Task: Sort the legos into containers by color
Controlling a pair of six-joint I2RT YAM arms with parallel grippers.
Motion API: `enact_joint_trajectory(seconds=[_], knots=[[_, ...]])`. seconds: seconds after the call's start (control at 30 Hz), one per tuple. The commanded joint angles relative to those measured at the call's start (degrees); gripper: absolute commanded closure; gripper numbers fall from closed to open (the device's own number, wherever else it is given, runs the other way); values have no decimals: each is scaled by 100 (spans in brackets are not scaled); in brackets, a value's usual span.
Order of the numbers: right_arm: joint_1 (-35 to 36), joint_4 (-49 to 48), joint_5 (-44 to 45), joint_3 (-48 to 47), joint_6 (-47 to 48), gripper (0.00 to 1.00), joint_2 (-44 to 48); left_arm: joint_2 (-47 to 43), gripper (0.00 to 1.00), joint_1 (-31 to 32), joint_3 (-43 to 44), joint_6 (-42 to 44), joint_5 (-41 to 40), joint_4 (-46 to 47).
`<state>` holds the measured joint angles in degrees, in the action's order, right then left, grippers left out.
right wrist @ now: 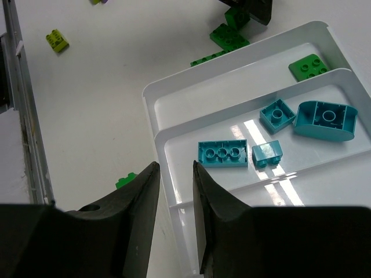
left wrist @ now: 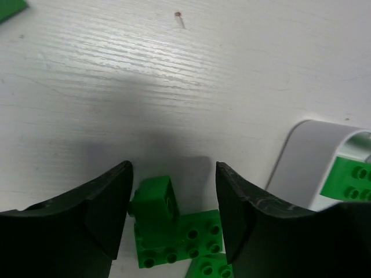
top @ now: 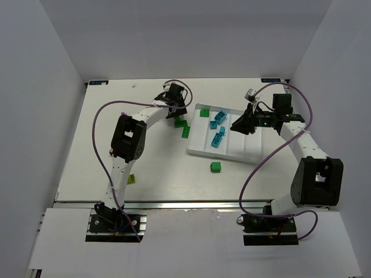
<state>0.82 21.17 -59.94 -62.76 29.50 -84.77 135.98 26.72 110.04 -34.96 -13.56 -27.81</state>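
Left gripper [left wrist: 174, 174], parted, straddles a studded green brick [left wrist: 153, 205] at six o'clock; overhead we miss it. Right gripper [right wrist: 175, 168]: slightly parted, empty.

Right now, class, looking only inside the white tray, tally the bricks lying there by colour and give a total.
Cyan bricks: 4
Green brick: 1
Total in the tray: 5
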Motion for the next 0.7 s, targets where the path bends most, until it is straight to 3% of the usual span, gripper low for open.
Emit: enact_joint_trajectory(seconds=[0.0, 0.17, 0.4, 0.53, 0.67], knots=[[-12, -113, -158, 45, -58, 65, 215, -186, 29, -35, -237, 261, 257, -357], [-12, -69, -158, 71, -32, 65, 216, -195, 25, -35, -290, 551, 670, -242], [-20, -78, -141, 106, -32, 65, 251, -353, 29, -44, -518, 657, 697, -242], [-20, -78, -141, 115, -32, 65, 242, -546, 37, -35, -834, 587, 592, -216], [-20, -86, -149, 124, -32, 65, 224, -669, 56, -27, -984, 560, 486, -260]])
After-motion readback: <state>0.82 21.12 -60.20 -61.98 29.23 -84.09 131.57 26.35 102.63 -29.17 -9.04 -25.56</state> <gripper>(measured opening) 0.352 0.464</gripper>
